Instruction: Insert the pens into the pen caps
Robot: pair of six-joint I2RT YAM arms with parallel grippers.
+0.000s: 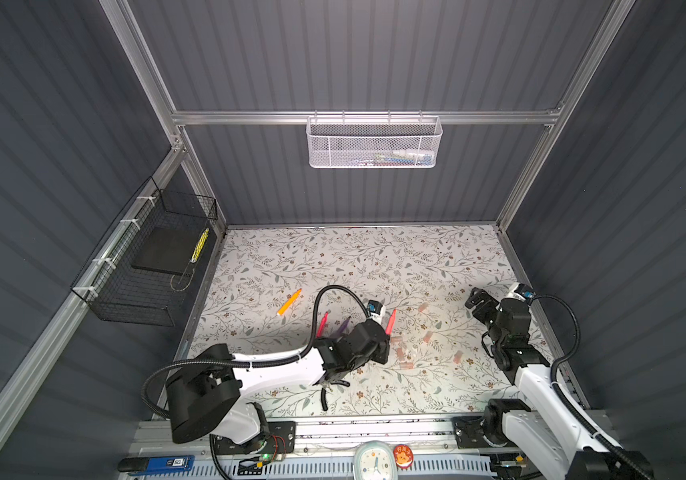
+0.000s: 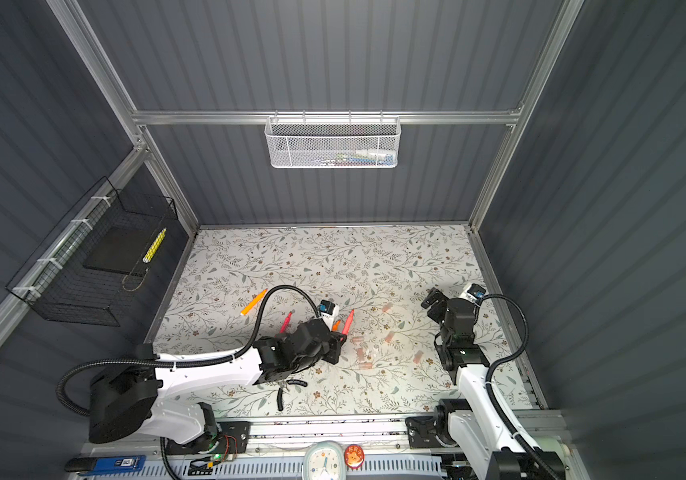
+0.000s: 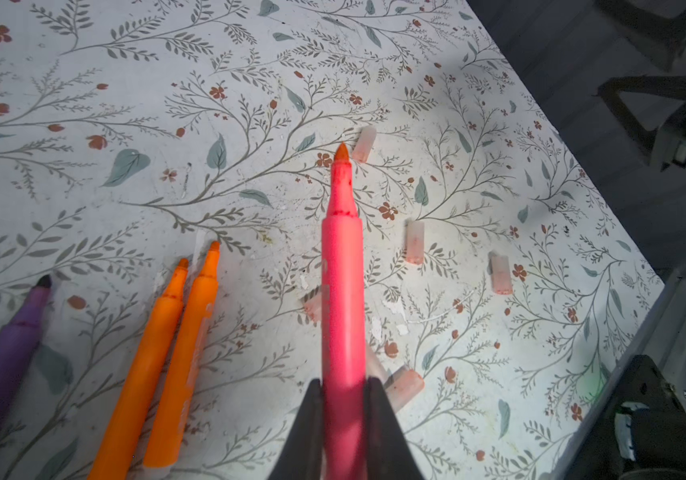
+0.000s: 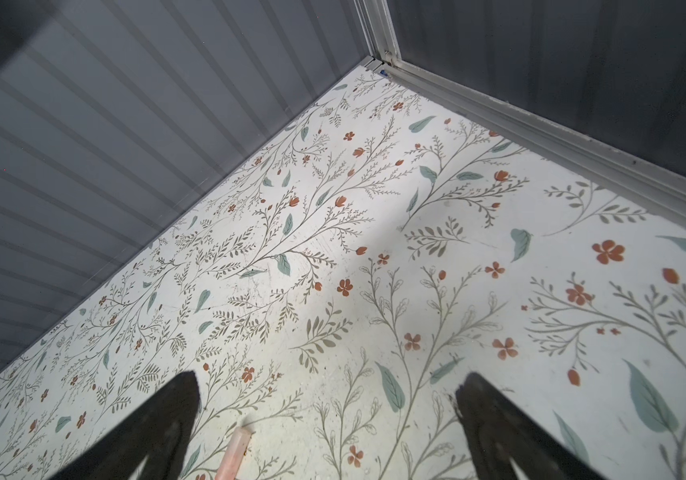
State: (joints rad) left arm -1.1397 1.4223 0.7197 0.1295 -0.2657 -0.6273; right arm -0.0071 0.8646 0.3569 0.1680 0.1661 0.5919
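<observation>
The pink pen is clamped between the left gripper's fingers and points forward over the floral table. Pen caps lie scattered just beside the pink pen. Two orange pens and a purple pen lie on its other side. Well apart from the pink pen, the right gripper hangs with fingers wide apart, holding nothing.

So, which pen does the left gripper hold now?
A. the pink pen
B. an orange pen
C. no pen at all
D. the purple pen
A: in the left wrist view the left gripper is shut on the pink pen, which sticks out from it, tip forward, above the table.
</observation>
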